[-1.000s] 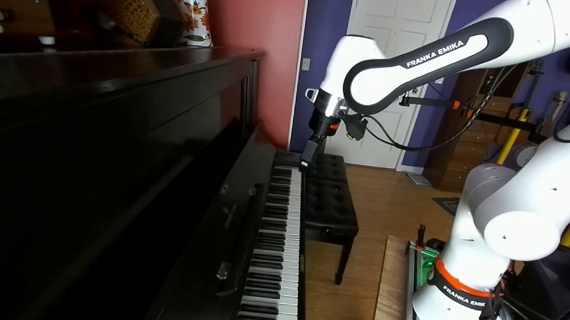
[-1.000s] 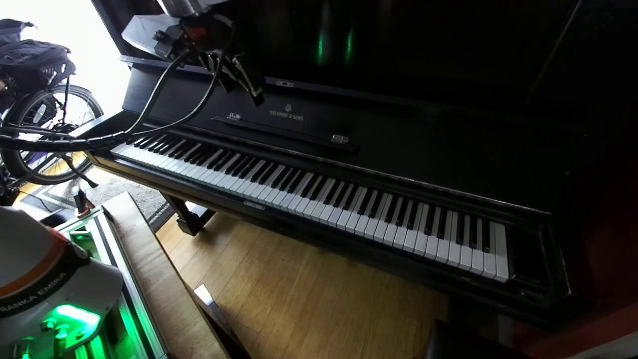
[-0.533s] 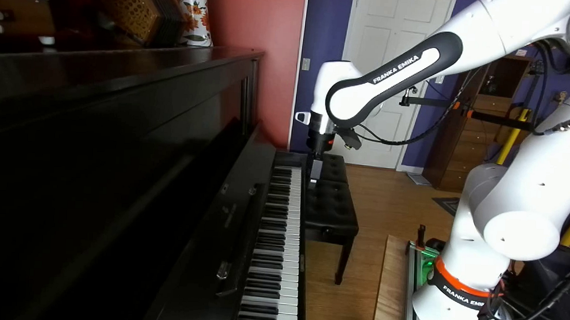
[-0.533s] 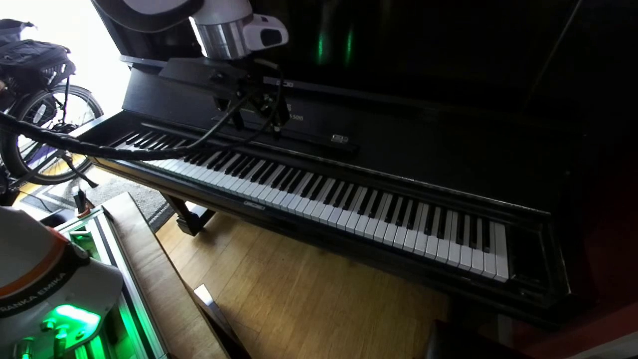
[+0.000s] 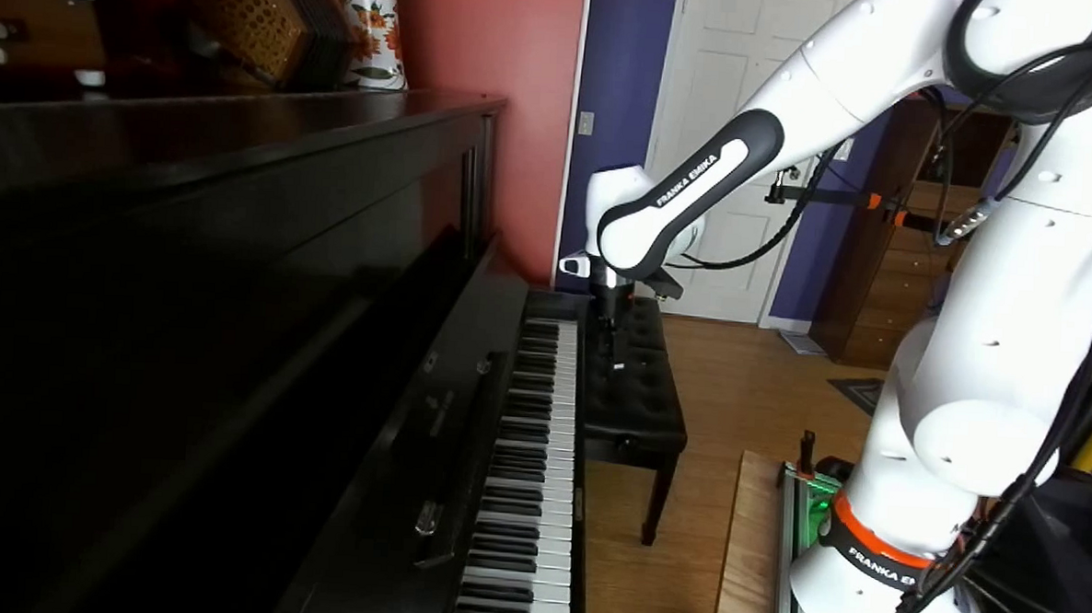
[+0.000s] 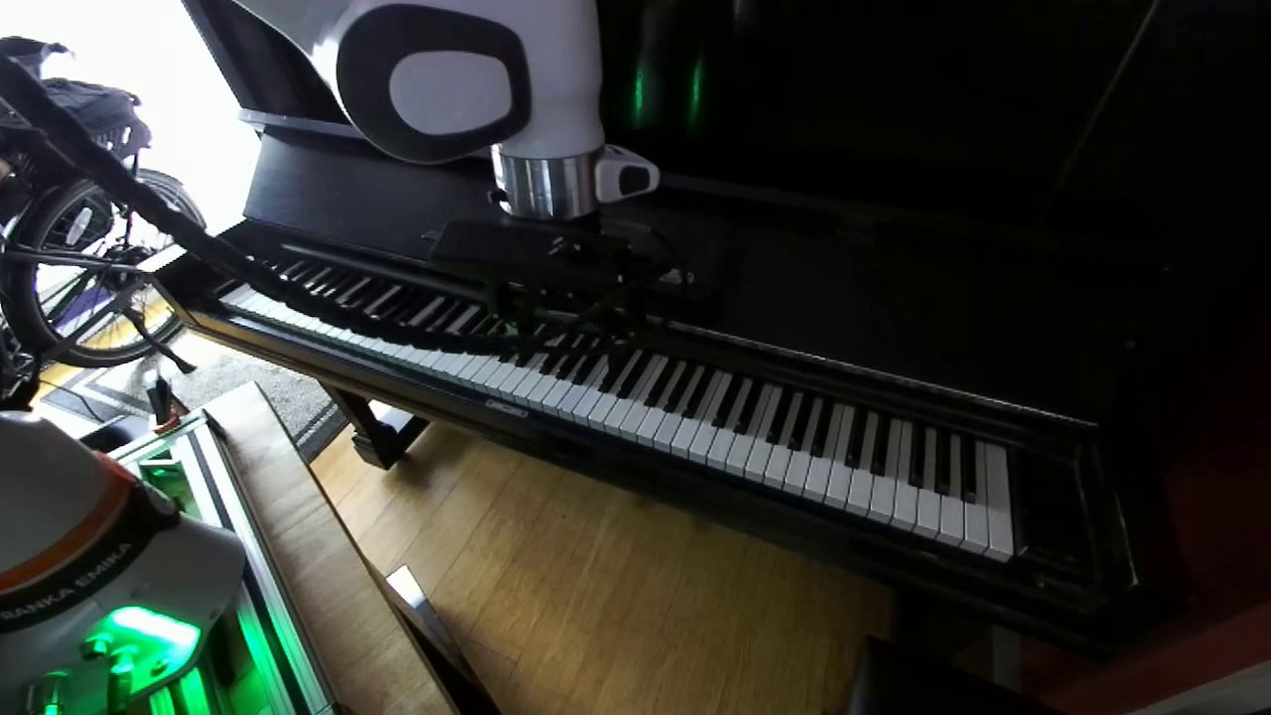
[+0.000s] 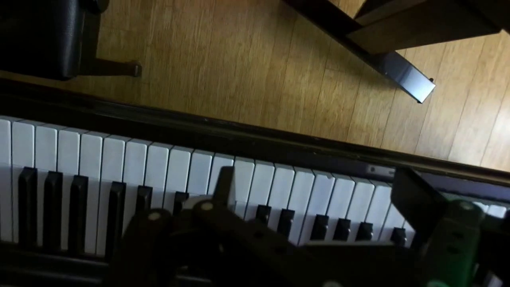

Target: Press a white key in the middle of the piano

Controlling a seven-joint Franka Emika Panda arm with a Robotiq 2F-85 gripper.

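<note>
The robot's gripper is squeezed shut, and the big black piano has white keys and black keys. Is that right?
Not quite: the gripper is open. The wrist view shows its fingers spread apart. The big black piano does have white keys and black keys.

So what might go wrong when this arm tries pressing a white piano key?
The end effector is open, its fingers wide apart with several white keys showing between them, so a straight press might sound two notes.
Black keys sit close beside the white ones; a slightly off press could catch one.
The cable passes in front of the keys in an exterior view and might brush them; its height is unclear.
</note>
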